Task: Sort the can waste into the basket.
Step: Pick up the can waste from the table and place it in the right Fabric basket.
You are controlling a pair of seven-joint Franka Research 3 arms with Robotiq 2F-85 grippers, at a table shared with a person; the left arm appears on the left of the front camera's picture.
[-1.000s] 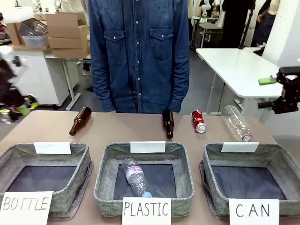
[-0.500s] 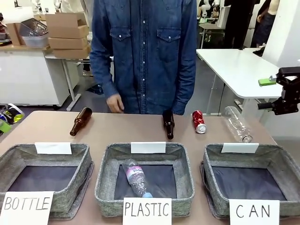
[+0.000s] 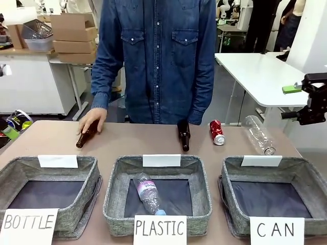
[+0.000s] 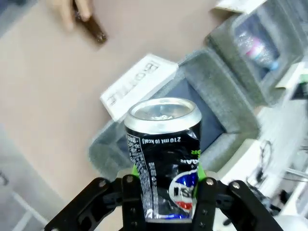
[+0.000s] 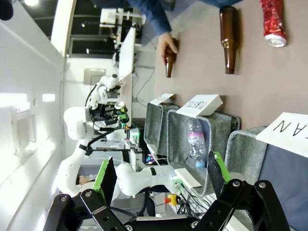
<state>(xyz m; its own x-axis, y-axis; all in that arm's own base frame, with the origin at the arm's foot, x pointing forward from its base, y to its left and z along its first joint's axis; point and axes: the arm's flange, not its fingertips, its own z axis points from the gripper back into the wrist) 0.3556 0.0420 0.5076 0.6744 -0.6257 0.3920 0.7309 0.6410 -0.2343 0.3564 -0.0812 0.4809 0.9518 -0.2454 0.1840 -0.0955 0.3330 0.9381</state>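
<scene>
What my left gripper (image 4: 167, 171) holds: the dark can (image 4: 162, 144), pinched low on its body, silver top pointing out past the fingertips.
Left fingers: narrowed onto the can, one green pad pressed to each side of it.
Past the left fingertips: behind the held can I see the BOTTLE card (image 4: 139, 86) and the grey wall of the BOTTLE basket (image 4: 103, 149), both blurred.
Farther out from the left fingers: a person's hand (image 3: 93, 121) rests on a brown bottle (image 3: 84, 137) lying on the table (image 3: 138, 145).
Right gripper (image 5: 161, 161): I read the fingers as spread wide with nothing between them, hanging in the air off the table's edge.
Red can (image 5: 272, 21): on its side on the table, far beyond the right fingertips and off toward the finger that sits on the right of my wrist feed; nothing touches it.
CAN basket (image 5: 250, 144): just beyond that same finger, well nearer to it than the red can, with the CAN card (image 5: 288, 130) at its wall.
Second brown bottle (image 5: 228, 38): lying near the red can, about as far out from the right fingers.
Clear plastic bottle (image 3: 259, 135): on the table beside the red can, on the side toward my right gripper.
PLASTIC basket (image 3: 115, 199): another clear bottle (image 3: 148, 194) lies inside it.
</scene>
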